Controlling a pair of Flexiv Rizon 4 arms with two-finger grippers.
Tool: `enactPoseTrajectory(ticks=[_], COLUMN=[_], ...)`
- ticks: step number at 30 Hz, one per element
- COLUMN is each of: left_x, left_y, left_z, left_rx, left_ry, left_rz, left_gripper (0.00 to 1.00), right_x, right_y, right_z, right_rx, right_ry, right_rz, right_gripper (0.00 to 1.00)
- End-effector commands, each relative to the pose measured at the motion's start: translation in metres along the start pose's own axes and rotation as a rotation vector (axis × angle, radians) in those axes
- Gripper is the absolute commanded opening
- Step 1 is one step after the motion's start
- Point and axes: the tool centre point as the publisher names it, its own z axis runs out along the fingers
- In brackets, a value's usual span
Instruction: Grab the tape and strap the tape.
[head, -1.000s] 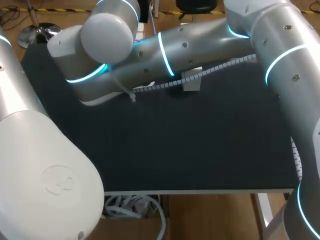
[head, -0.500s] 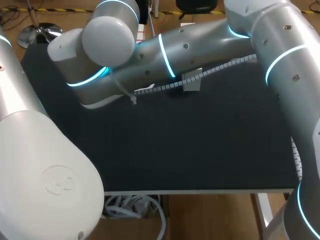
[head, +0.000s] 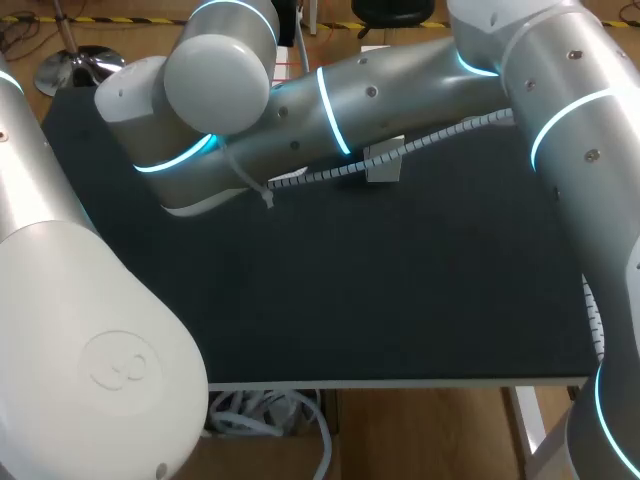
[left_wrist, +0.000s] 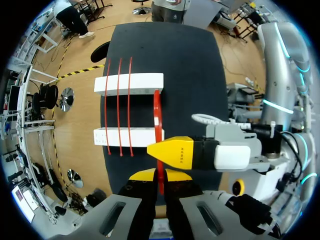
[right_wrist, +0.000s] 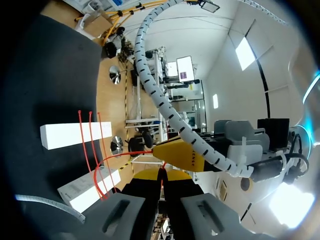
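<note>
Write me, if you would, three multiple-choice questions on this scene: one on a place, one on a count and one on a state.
1. Where do the strands of red tape lie?
A) across both white bars
B) around a spool
C) in a heap on the floor

2. How many white bars are there?
A) one
B) two
C) four

3. How is the left hand?
A) open, away from the tape
B) shut on a white bar
C) shut on the red tape

Answers:
1 A: in the left wrist view the strands cross from one bar to the other.
2 B: two bars lie side by side, with a gap between them.
3 C: the tape runs down from the bars and ends between the hand's closed fingers.
</note>
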Motion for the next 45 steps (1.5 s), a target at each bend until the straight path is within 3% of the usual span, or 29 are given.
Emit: enactPoseTrajectory(ticks=[1, 41, 45], left_x=[-0.0003, -0.0003, -0.0003], left_y=[-0.0009, -0.0009, -0.0009], left_z=[-0.0011, -0.0011, -0.0011], left_rx=[-0.002, -0.002, -0.002], left_ry=[0.002, 0.002, 0.002], left_rz=[0.000, 0.000, 0.000], left_gripper=[0.00, 0.00, 0.00], right_x=[-0.0016, -0.0017, -0.0015], right_y=[0.0049, 0.0085, 0.0066], right_z=[0.0006, -0.0028, -0.0033], right_rx=[0.001, -0.043, -0.046], right_ry=[0.003, 0.012, 0.016], right_rz=[-0.006, -0.028, -0.024], right_gripper=[0.00, 0.01, 0.55])
